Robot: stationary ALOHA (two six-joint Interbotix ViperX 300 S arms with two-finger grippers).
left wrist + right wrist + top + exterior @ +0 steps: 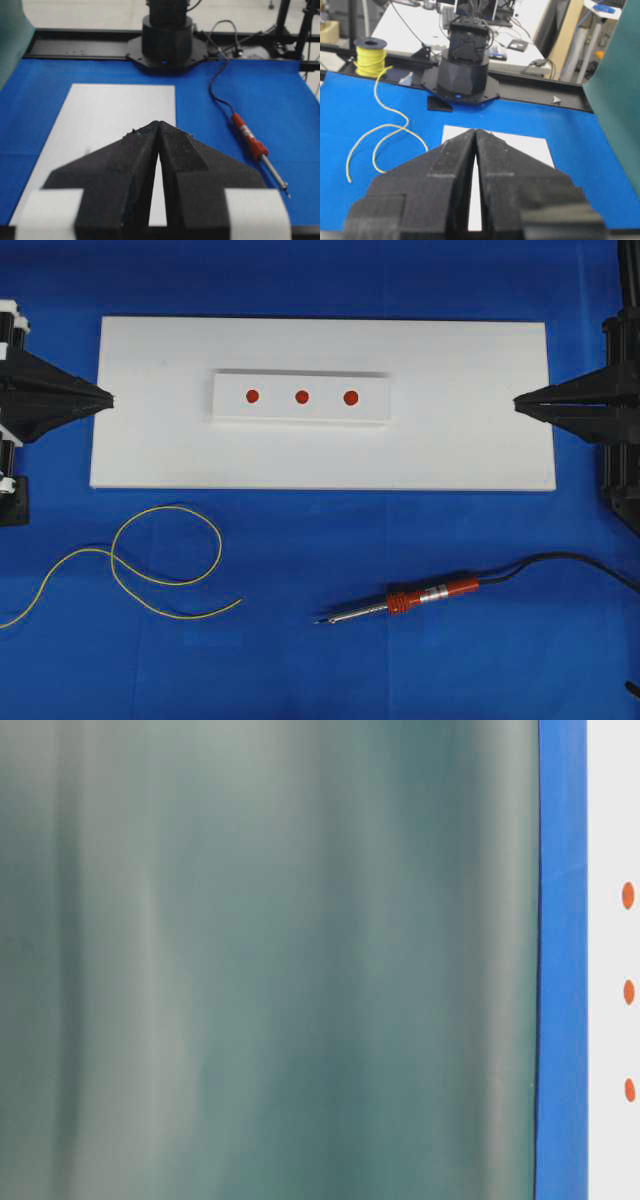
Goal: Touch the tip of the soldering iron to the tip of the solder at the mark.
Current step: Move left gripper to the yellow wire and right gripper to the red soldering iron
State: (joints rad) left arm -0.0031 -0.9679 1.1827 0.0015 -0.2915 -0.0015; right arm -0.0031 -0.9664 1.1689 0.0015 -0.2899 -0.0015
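The soldering iron (430,595) lies on the blue mat at the front right, tip pointing left, black cord trailing right; it also shows in the left wrist view (250,142). The solder (165,565), a thin yellow wire with a loop, lies at the front left and shows in the right wrist view (390,132). Three red marks (301,396) sit on a raised white strip on the white board (470,440). My left gripper (110,398) is shut and empty at the board's left edge. My right gripper (516,403) is shut and empty at the right edge.
A yellow solder spool (370,56) stands on the far rail in the right wrist view. A green screen (270,960) fills most of the table-level view, with the marks (628,992) at its right edge. Arm bases stand at both ends.
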